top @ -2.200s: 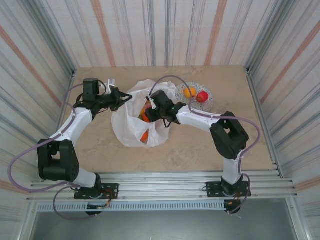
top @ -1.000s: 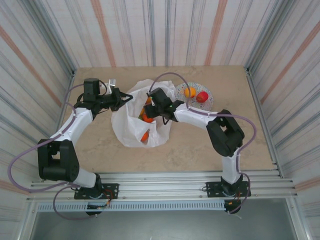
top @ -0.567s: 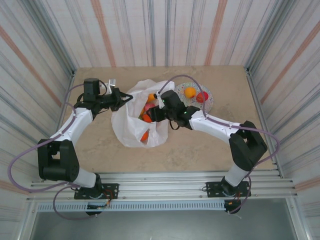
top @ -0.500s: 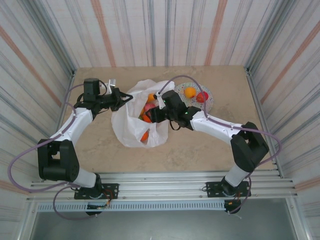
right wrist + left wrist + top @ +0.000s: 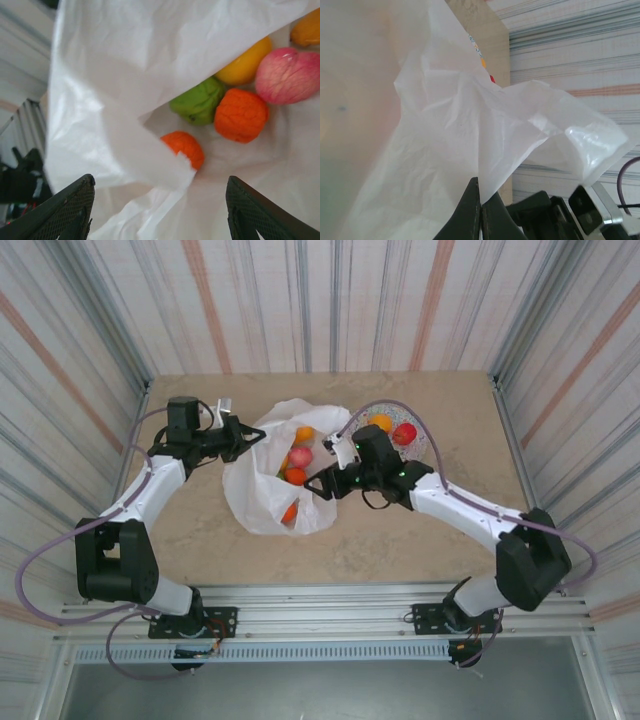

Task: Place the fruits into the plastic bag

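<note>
The bag [image 5: 262, 495] is thin, white and translucent, heavily creased, with its mouth gaping upward. It lies in the far half of the counter [image 5: 400, 540], slightly left of the middle. The left gripper [image 5: 243, 436] is closed on the bag's left rim, pinching a fold of film between its tips. From its wrist camera the film billows out above the clamped tips. The right gripper [image 5: 322, 485] hangs at the bag's right rim with its jaws wide apart and nothing between them. In its wrist view the 2 fingers [image 5: 70, 210] frame the open mouth from either side.

There are 8 fruits [image 5: 241, 115] in all, 6 in the bag and 2 outside it. The right wrist view shows the 6 clustered on the bag's floor:
- 1 lumpy green fruit [image 5: 199, 102]
- 2 deep orange fruits, the lower one [image 5: 184, 146] partly under a flap of film
- 1 pink fruit [image 5: 285, 75]
- 1 yellow fruit [image 5: 245, 65]
- 1 orange-yellow fruit [image 5: 306, 27], cut off at the picture's corner

The green, yellow, pink and upper orange fruits touch one another.

1 speckled plate [image 5: 418, 452] sits just right of the bag, near the counter's far edge. It carries the other 2, side by side: 1 orange fruit [image 5: 380, 423] and 1 red fruit [image 5: 404, 433].
</note>
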